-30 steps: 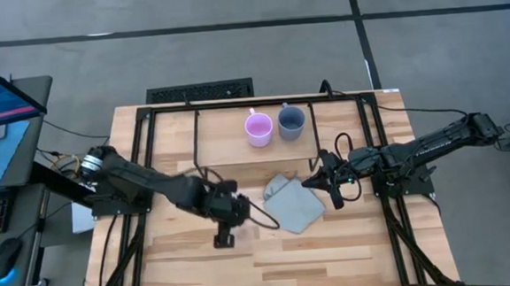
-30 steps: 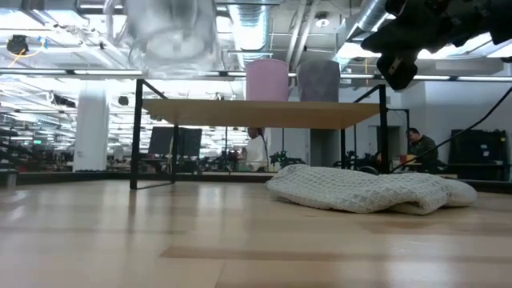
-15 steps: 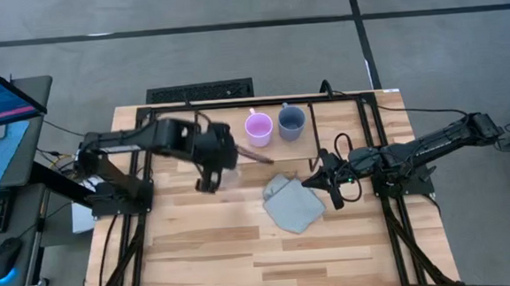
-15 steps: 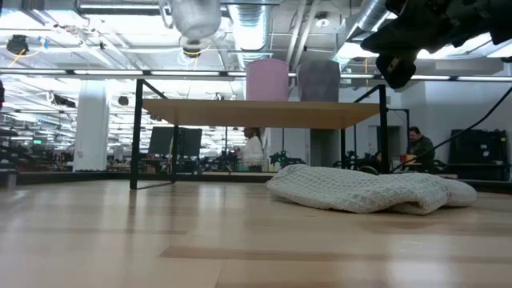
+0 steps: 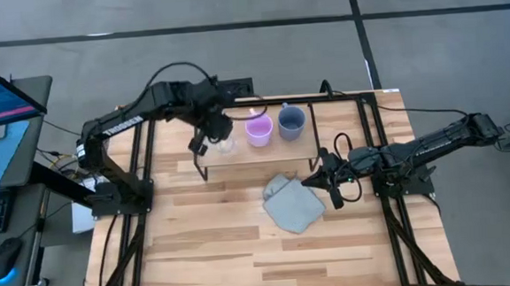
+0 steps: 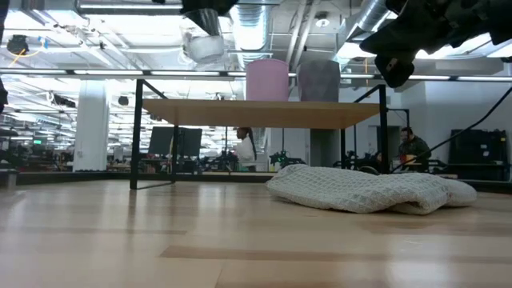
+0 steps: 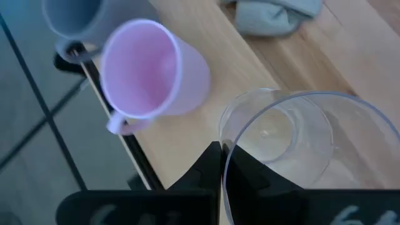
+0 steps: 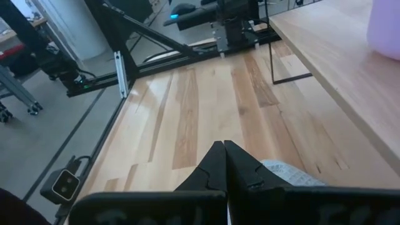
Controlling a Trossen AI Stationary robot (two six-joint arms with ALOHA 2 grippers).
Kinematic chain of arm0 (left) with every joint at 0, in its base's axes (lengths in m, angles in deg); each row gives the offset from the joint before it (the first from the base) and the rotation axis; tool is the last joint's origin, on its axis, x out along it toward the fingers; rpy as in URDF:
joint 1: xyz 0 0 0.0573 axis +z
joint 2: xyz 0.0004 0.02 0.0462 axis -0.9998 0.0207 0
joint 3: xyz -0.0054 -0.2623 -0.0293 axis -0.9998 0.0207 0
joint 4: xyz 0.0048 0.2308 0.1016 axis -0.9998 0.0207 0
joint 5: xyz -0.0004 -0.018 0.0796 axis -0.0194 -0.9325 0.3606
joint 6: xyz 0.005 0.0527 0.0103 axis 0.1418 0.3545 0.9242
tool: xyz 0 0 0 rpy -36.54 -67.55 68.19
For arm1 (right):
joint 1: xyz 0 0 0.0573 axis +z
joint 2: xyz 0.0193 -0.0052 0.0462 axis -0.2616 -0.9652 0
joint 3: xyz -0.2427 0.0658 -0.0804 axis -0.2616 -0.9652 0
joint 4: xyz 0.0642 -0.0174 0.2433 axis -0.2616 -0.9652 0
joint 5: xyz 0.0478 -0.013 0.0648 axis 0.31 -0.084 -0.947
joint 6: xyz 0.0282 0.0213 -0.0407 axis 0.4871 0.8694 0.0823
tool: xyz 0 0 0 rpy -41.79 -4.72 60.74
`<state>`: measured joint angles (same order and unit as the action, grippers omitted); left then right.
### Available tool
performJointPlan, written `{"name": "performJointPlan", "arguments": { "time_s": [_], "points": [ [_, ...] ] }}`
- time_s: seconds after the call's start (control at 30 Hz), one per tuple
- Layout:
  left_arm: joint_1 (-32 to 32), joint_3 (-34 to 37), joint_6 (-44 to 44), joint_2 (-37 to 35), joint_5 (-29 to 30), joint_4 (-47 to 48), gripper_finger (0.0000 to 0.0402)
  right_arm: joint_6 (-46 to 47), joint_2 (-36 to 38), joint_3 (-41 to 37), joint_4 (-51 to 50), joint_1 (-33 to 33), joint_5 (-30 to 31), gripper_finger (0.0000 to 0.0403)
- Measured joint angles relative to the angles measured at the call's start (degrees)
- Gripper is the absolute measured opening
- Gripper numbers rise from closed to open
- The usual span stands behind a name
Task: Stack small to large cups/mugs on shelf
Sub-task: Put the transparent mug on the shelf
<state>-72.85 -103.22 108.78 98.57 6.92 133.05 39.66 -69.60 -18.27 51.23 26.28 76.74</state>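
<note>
Glass cup (image 7: 294, 150) hangs clamped by its rim in the left gripper (image 5: 209, 139), held in the air above the shelf (image 5: 247, 151). Just beside the gripper, the pink-lilac mug (image 5: 259, 129) and then the blue-grey mug (image 5: 291, 122) stand on that board. Fingers pressed together and empty, the right gripper (image 5: 315, 182) waits at the edge of the grey-green cloth (image 5: 294, 204), well apart from the mugs.

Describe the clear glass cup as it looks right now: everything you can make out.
The glass cup is small, clear and looks empty, with a round rim and thick base. The left pincer is shut on its rim, holding it in the air above the shelf, beside the pink mug on the side away from the blue-grey mug. In the low view it hangs tilted, clear of the board.
</note>
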Motion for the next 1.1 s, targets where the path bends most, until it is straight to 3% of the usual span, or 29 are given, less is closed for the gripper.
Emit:
{"name": "performJointPlan", "arguments": {
  "time_s": [0.53, 1.1],
  "points": [
    [10.00, 0.07, 19.63, 6.30, -4.43, 3.95, 0.0000, 2.83, 0.00, 0.00, 0.59, -1.67, 6.02, 0.0010],
    [8.03, 0.07, 29.57, 9.81, -6.02, 4.48, 0.0000, 6.26, -0.02, 0.00, 0.48, -2.64, 6.00, 0.0010]
  ]
}}
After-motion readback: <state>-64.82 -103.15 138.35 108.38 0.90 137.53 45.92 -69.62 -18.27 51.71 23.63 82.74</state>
